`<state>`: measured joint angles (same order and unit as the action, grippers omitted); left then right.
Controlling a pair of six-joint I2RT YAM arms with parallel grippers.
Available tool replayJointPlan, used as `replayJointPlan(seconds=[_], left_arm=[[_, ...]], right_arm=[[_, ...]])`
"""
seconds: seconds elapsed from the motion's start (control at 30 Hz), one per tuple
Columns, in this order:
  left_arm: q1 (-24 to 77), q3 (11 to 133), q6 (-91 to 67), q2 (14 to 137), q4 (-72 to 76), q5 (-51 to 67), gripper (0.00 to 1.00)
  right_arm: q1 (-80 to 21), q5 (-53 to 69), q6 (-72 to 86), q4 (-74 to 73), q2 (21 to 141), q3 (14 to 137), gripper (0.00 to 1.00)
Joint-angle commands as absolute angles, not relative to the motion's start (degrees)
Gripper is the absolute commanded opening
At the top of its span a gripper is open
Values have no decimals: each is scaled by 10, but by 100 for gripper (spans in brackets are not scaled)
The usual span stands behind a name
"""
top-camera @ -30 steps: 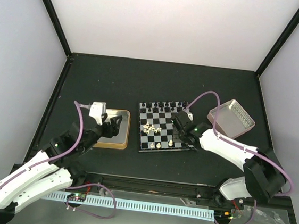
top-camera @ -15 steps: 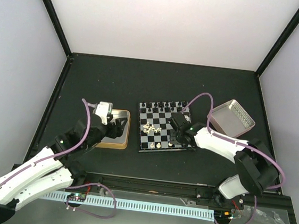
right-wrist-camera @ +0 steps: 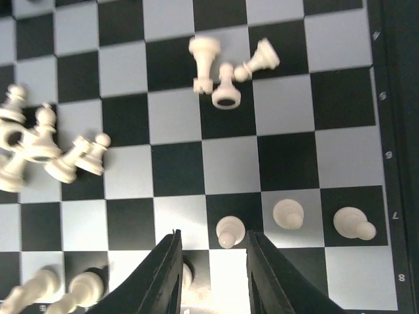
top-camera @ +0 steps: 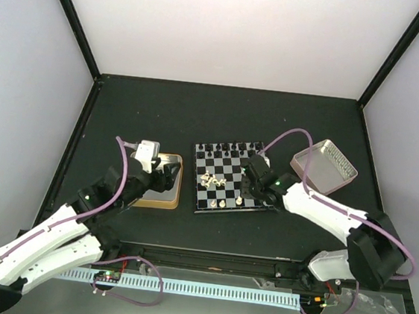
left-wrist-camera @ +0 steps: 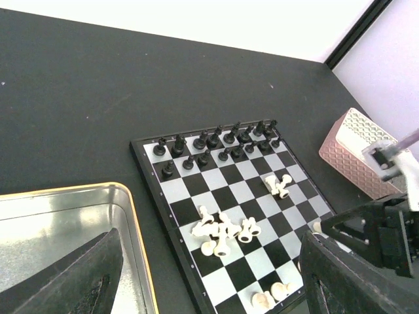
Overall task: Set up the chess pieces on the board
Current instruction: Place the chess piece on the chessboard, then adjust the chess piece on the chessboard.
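Your right end effector [right-wrist-camera: 213, 234], narrowly parted, grips nothing: cream pawn [right-wrist-camera: 226, 232] between its tips, toppled cream chess pieces [right-wrist-camera: 204, 59] ahead, pink-sided tray [top-camera: 330, 164] rightward.

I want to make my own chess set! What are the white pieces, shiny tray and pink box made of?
The white pieces look like smooth plastic: evenly cream, slightly glossy, though that's a guess. The shiny tray looks like metal: silvery, reflective inside, gold rim. The pink box has a bumpy quilted side; painted tin or plastic, hard to tell.
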<state>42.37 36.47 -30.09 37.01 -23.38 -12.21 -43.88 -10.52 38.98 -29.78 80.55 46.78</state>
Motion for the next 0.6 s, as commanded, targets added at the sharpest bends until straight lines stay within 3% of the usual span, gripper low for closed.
replayJointPlan(seconds=[0.0,0.37,0.57], left_arm=[[420,392,-283,380,-207,-127,75],[420,387,-281,387,-201,-124,75],[420,383,-286,398,-191,-111,75]], right_arm=[[-436,-144,416,-300,767,463,29],[-418,-183,424,-306,805,469,32],[-409,-190,424,-307,852,487,28]])
